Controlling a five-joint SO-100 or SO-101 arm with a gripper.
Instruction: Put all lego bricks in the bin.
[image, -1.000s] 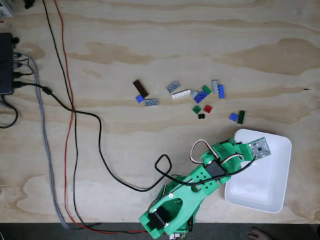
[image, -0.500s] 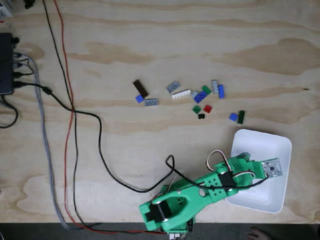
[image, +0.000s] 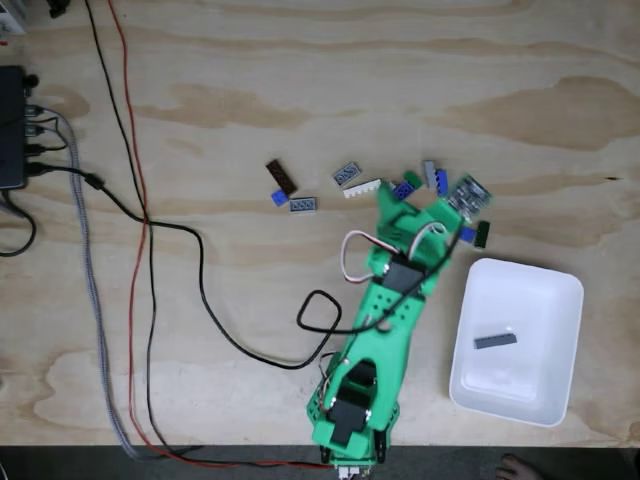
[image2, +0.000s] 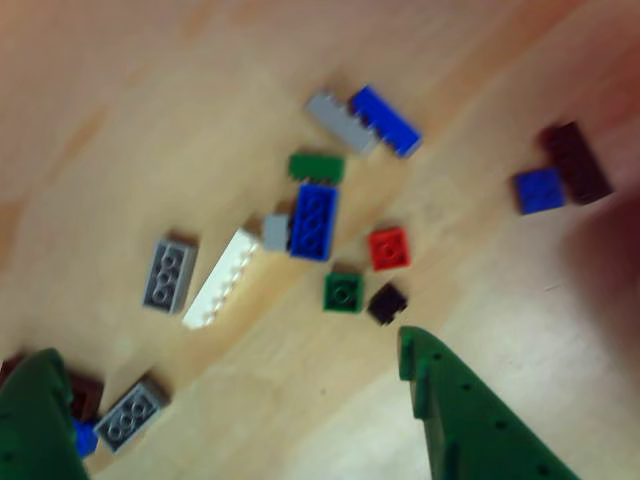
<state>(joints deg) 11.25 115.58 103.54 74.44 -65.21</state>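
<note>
We've got one grey brick (image: 496, 341) lying in the bin (image: 560, 290) at the bench's lower right corner, the rest of the bricks (image2: 314, 221) scattered mid-bench, and the gripper (image2: 225, 395) hanging over them, fingers spread, nothing in it.

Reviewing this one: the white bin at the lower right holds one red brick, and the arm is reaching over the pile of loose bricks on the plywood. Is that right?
Not quite. The brick in the bin is dark grey, not red, as the fixed view shows. The rest holds: it is the one piece in the bin, and the tool hangs open over the loose bricks on the plywood.
</note>
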